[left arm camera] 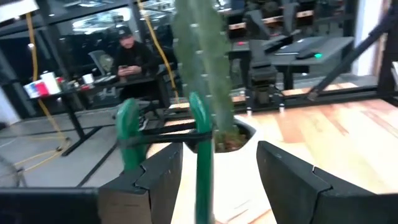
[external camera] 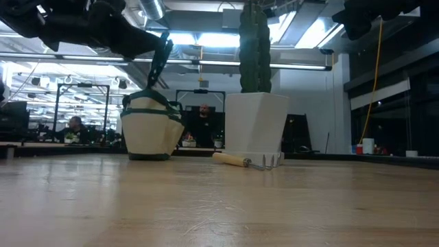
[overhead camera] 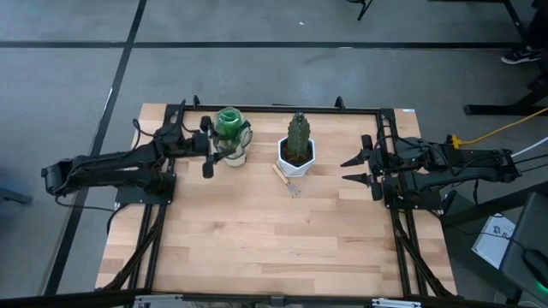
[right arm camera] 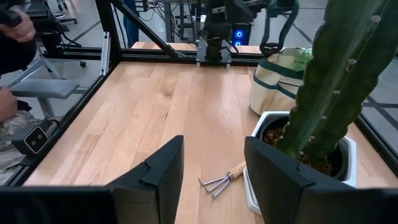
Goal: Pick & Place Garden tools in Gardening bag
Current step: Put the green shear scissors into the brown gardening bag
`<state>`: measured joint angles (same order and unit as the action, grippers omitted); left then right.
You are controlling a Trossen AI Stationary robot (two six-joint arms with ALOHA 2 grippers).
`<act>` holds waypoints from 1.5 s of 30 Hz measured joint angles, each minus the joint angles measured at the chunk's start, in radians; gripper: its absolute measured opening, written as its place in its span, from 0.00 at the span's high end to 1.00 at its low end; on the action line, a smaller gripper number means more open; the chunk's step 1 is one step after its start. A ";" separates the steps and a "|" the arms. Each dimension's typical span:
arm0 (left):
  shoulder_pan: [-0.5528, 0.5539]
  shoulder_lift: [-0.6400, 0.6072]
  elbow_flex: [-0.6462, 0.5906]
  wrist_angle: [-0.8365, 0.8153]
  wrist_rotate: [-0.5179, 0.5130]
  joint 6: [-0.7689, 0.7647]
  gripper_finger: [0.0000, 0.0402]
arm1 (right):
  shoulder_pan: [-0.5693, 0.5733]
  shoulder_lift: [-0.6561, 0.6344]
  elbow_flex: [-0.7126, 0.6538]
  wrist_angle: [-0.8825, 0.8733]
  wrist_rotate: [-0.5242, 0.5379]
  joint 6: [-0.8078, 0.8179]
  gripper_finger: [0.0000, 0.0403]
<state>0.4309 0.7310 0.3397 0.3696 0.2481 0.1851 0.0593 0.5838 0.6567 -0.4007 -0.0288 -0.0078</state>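
Evidently the left gripper [overhead camera: 208,152] sat at the upper left of the high view, just beside the small beige canvas gardening bag with dark green trim and handles [overhead camera: 231,145], its fingers spread apart with nothing pinched between them. In the left wrist view a green handle loop [left arm camera: 200,146] stood up between the two dark fingers [left arm camera: 155,180], with the tall green cactus [left arm camera: 202,62] behind it. Something translucent green, probably the spray bottle [overhead camera: 228,122], showed inside the bag's mouth from above. The thin wooden-handled hand fork [overhead camera: 287,180] lay flat on the pale wooden desk [overhead camera: 274,248], just below the white hexagonal plant pot [overhead camera: 296,156] near the middle of the frame, touching or nearly touching its base; which could not be told from the low view. The right gripper [overhead camera: 353,168] waited at the right of the high view, fingers also spread, with the fork in front of it in its wrist view. Judging from this, the fork was the step in hand. To do it well, the approach would need to come down along the handle end, away from the pot, so the fingers would not nudge the pot or brush the cactus; the thin handle would call for a firm, centred pinch. The left gripper should lift clear of the handle loops without snagging them, since the soft bag could tip.
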 joint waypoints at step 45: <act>-0.492 0.500 0.412 -0.542 -0.404 0.283 0.50 | 0.000 0.000 0.000 0.000 0.000 0.000 0.57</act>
<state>-0.0610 1.2311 0.7521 -0.1727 -0.1562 0.4682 0.0593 0.5835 0.6566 -0.4007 -0.0286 -0.0077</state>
